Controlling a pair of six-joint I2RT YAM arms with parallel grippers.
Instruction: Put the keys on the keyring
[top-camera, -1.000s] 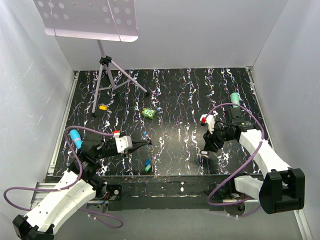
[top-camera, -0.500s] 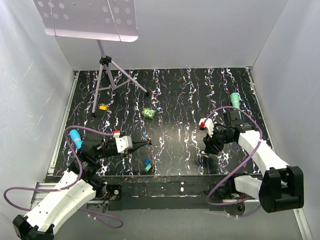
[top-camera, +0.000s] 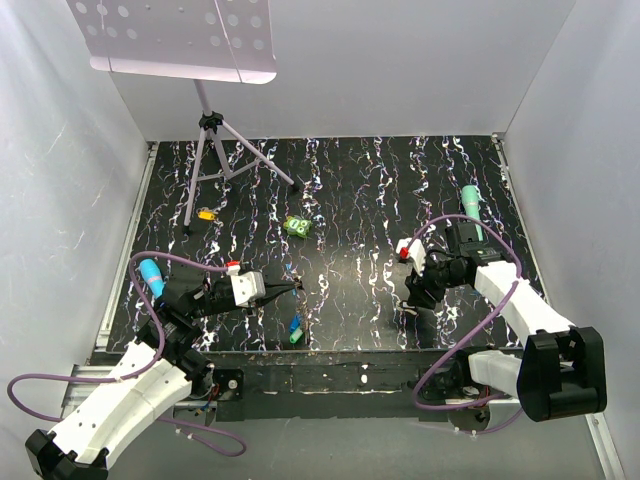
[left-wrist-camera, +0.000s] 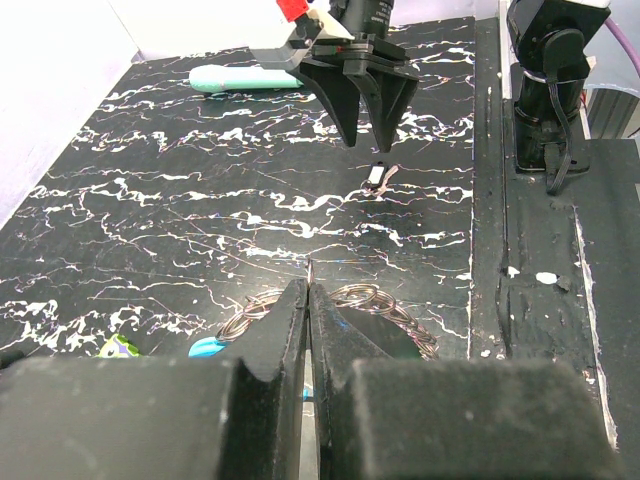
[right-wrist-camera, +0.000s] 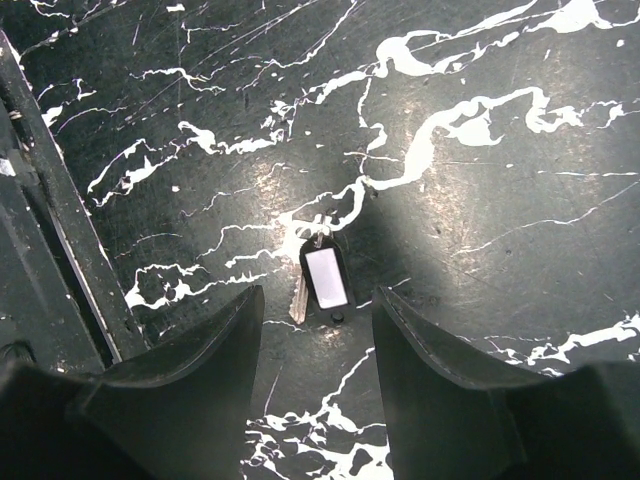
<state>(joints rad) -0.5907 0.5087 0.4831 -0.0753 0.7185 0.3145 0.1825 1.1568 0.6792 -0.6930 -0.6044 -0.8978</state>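
Because the left tool (left-wrist-camera: 308, 288) is pinched shut on the keyring (left-wrist-camera: 365, 297) toward the counter's (top-camera: 350, 190) front-left corner, we hang the right tool (right-wrist-camera: 318, 305) half open, holding nothing, over a key (right-wrist-camera: 325, 275) by the front edge.

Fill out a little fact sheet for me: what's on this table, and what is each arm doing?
surface: black marbled table
left end effector: shut, apparently pinching the keyring
right end effector: open, pointing down above a tagged key, not touching it
loose keys: blue and green heads, near the table's front edge
bystanders: green toy, teal marker
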